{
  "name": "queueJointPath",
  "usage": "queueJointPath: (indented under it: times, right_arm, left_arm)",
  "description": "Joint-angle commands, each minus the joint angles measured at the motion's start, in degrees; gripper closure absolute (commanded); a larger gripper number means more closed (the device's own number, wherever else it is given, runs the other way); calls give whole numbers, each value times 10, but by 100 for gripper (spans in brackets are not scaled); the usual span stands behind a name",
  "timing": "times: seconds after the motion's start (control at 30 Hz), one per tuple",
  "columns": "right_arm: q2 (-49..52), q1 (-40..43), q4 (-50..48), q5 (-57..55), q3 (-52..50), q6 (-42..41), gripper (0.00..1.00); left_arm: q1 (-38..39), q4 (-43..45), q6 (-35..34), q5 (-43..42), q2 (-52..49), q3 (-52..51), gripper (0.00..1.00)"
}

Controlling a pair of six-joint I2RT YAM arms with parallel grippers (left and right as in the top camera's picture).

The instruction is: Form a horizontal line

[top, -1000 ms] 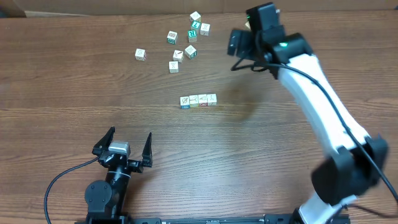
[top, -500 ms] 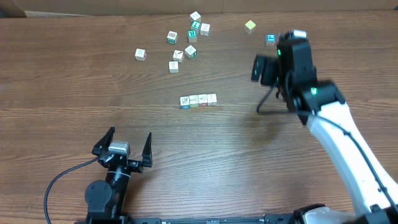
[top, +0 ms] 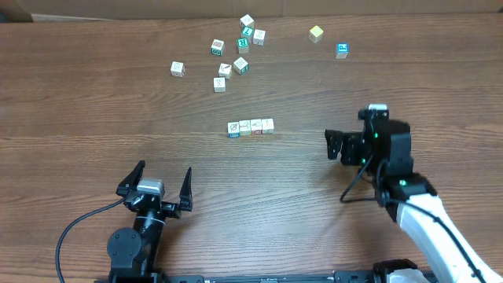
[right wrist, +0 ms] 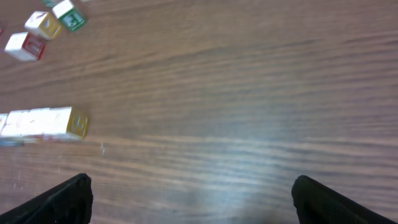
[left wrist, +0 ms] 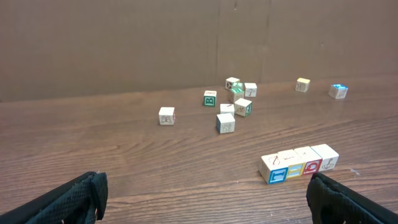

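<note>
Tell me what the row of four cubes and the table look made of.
The row of cubes: likely wood, pale and matte, with printed blue, yellow and red marks. The table: brown wood grain with a faint sheen; solid wood or laminate, cannot tell.

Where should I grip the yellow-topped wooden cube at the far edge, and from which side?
From straight above, across two opposite side faces of the yellow-topped wooden cube. It looks turned cornerwise, so rotate the wrist to match; the blue-topped cube beside it stands apart.
</note>
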State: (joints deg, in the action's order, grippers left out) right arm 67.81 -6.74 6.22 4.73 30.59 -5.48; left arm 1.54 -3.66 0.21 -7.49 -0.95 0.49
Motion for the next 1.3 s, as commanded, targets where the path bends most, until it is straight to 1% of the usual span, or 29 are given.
queueJointPath:
  times: [0.0,0.23,0.43,0.63,0.7,0.87,1.27]
  right_arm:
    - [-33,2,-27,14,-40,11,0]
    - [-55,2,-65,14,-99,11,0]
    - [-74,2,-136,14,-152,10,0]
    - [-120,2,-239,14,-221,10,0]
    - [-140,2,-256,14,-242,10,0]
    - [-200,2,-247,14,-266,10,0]
    - [-324,2,-118,14,-266,10,0]
  left_arm:
    - [4,-2,10,4,7,-2,0]
    - [4,-2,10,4,7,-2,0]
    - [4,-2,10,4,7,-2,0]
    - [4,-2,10,4,7,-2,0]
    - [4,-2,10,4,7,-2,1]
    - [4,-2,10,4,7,-2,0]
    - [4,-2,10,4,7,-2,0]
